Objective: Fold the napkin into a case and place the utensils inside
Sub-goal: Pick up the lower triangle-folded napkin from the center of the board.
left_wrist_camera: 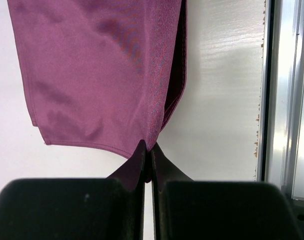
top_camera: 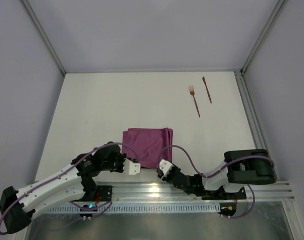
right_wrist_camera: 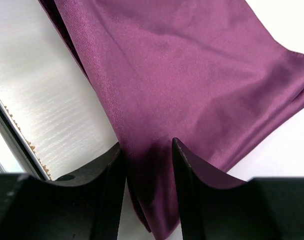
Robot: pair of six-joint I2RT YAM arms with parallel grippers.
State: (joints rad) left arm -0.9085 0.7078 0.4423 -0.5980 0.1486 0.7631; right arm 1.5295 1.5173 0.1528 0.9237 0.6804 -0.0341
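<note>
The magenta napkin [top_camera: 147,144] lies folded into a rectangle near the table's front edge. My left gripper [top_camera: 133,167] is shut on its near left corner, and the left wrist view shows the cloth [left_wrist_camera: 101,65] pinched between the closed fingertips of that gripper [left_wrist_camera: 150,149]. At the near right corner my right gripper [top_camera: 164,167] is open. In the right wrist view that gripper [right_wrist_camera: 147,145] has its jaws apart, astride the cloth [right_wrist_camera: 192,65], which lies flat between them. The copper fork [top_camera: 194,99] and knife [top_camera: 207,89] lie side by side at the far right, apart from the napkin.
A metal rail [top_camera: 192,192] runs along the near table edge just behind both grippers. A vertical frame rail [top_camera: 249,112] borders the white table [top_camera: 101,100] on the right. Grey walls enclose the far and side edges.
</note>
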